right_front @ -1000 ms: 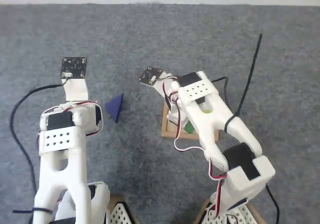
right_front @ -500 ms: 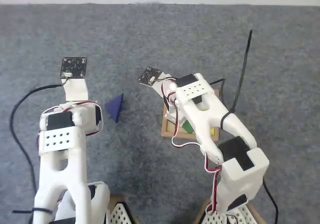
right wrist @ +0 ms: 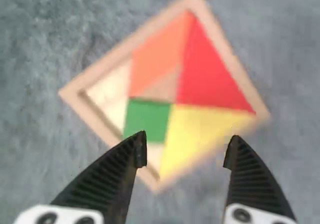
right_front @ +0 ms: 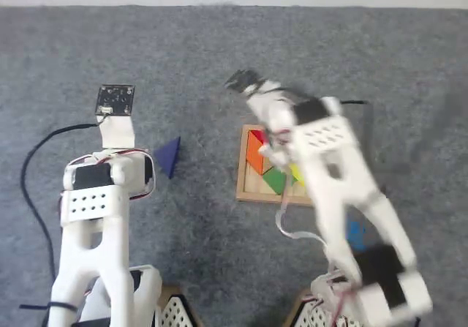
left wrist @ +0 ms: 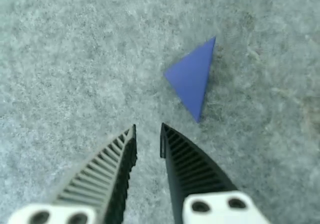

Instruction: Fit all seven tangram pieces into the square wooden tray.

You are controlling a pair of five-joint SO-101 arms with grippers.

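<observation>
The square wooden tray (right_front: 241,189) lies on the carpet right of centre. It holds an orange piece (right wrist: 155,58), a red triangle (right wrist: 207,73), a green square (right wrist: 147,119) and a yellow triangle (right wrist: 200,129), and bare wood shows along one side of the tray (right wrist: 75,91). My right gripper (right wrist: 187,141) hangs open above the tray's near corner with nothing between its fingers. A dark blue triangle (right_front: 170,155) lies flat on the carpet to the tray's left. My left gripper (left wrist: 147,131) sits low just short of this blue triangle (left wrist: 192,78), its fingers a narrow gap apart and holding nothing.
Grey carpet covers the table. The right arm (right_front: 329,159) stretches across the tray's right part. A small light-blue thing (right_front: 356,232) shows beside that arm, nearer the front. Black cables trail from both arms. Open carpet lies between triangle and tray.
The right arm has lifted and swung to the right, uncovering the tray and its coloured pieces. The left arm has shifted only slightly. The blue triangle has stayed put.
</observation>
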